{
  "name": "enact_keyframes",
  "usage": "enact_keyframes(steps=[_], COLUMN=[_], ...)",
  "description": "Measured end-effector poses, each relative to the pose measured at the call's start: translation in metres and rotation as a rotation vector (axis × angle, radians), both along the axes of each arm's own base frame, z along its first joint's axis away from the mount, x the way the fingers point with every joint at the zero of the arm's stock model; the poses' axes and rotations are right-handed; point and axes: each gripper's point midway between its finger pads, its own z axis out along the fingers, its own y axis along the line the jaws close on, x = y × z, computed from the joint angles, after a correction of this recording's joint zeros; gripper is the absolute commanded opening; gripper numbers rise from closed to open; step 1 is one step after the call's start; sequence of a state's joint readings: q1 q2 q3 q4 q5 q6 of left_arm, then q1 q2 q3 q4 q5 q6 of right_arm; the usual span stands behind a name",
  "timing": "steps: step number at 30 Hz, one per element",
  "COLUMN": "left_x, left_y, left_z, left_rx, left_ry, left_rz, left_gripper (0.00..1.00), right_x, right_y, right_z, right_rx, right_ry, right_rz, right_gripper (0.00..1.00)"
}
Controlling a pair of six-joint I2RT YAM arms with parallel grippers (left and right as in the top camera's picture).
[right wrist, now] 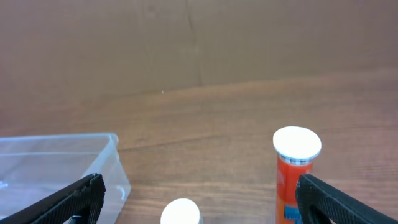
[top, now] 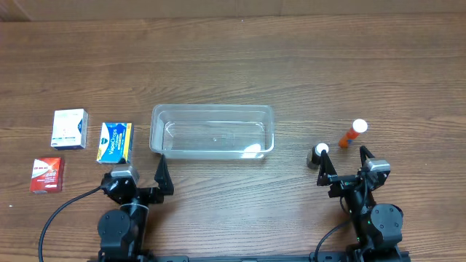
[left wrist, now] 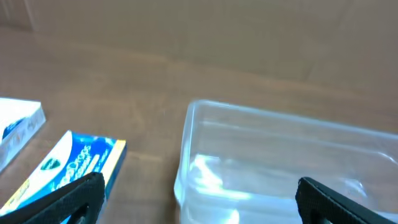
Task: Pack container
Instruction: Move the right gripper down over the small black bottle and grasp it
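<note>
The clear plastic container (top: 211,131) sits empty at the table's middle; it also shows in the left wrist view (left wrist: 292,162) and the right wrist view (right wrist: 56,162). My left gripper (top: 140,177) is open and empty, just in front of the container's left end and the blue and yellow box (top: 115,141). My right gripper (top: 346,169) is open and empty, in front of a small white-capped bottle (top: 320,154) and an orange white-capped tube (top: 353,133). A white box (top: 70,129) and a red box (top: 46,175) lie at the left.
The blue and yellow box (left wrist: 74,167) and the white box (left wrist: 18,127) lie left of the container in the left wrist view. The orange tube (right wrist: 295,171) and the small bottle's cap (right wrist: 181,213) stand ahead in the right wrist view. Black cables run from both arm bases.
</note>
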State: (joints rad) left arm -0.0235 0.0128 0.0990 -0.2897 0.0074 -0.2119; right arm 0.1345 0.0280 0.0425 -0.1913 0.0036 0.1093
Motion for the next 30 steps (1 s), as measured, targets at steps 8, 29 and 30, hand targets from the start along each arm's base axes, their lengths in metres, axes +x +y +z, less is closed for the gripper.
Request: enact_keyframes(steps=[8,29,30], left_x=[-0.019,-0.019,-0.02], left_y=[-0.001,-0.001,-0.001], left_z=[0.062,0.112,0.11], left_rx=[-0.023,-0.011,-0.01], left_ry=[-0.037,0.527,0.572], left_rz=[-0.002,0.002,0.003], left_gripper=[1.0,1.0,1.0], right_x=[-0.008,-0.008,-0.009], right_y=[0.003,0.021,0.022], right_z=[0.038,0.065,0.059], right_rx=[0.005,-0.027,-0.026], right_ry=[0.098,0.846,0.904], right_rz=[0.021,0.102,0.107], right_gripper=[1.0,1.0,1.0])
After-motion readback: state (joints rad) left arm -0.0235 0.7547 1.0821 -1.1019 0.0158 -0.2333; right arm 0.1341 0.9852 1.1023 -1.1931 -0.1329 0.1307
